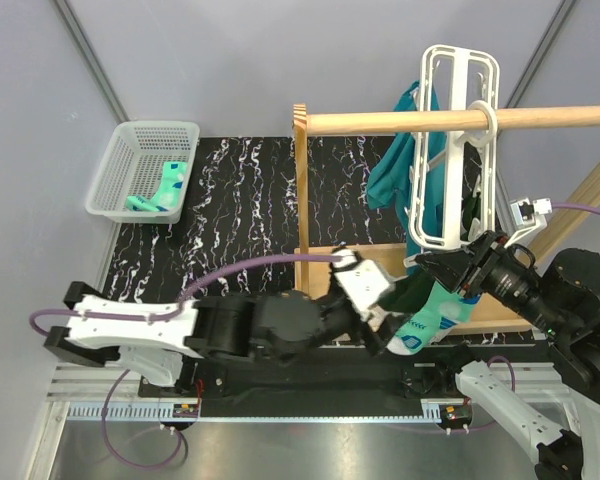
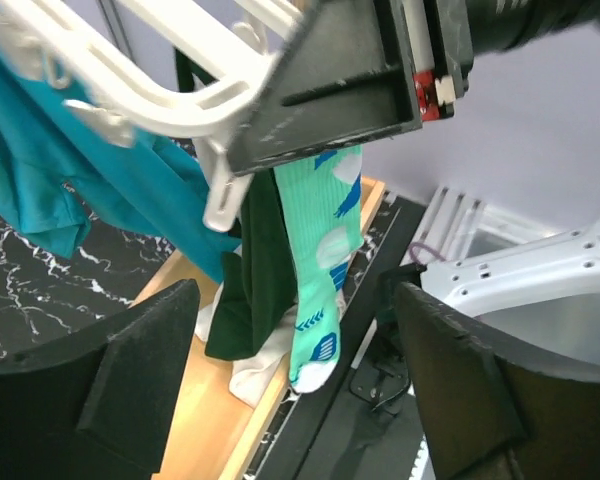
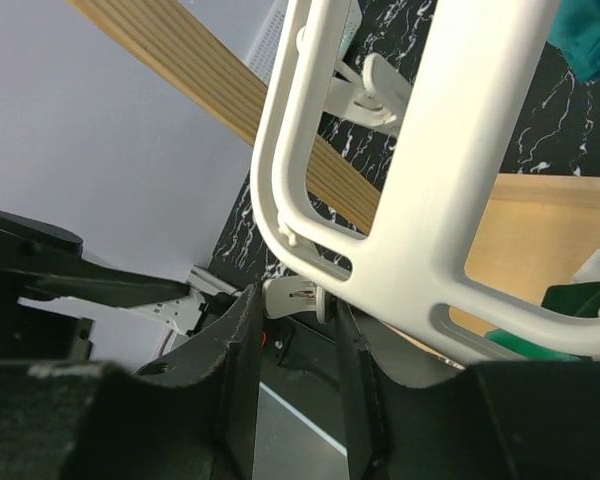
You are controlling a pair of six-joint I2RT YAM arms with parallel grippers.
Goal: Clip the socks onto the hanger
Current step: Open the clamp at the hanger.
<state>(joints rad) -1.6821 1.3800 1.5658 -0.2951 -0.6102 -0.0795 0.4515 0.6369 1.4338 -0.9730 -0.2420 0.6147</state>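
- Mint-green and white, the sock [image 2: 320, 250] dangles toe-down from the low edge of the hanger [image 3: 450, 150], above the table's [image 1: 240, 200] near right corner. Its top is hidden behind the right arm's fingers.
- It looks soft, limp and very light, so it will fold and swing. I'd take it by the cuff, held flat, rather than by the toe.
- The left gripper [image 2: 295, 330] stands spread wide either side of it, touching nothing.
- The right gripper [image 3: 298, 330] is drawn in narrow, pinching a small clip [image 3: 298, 298] on the hanger's rim.
- The hanger is stiff plastic but swings freely from the wooden rod [image 1: 540, 118], so it wants steadying.
- A second sock [image 1: 165, 190] lies in the basket [image 1: 115, 165] at the far left corner.
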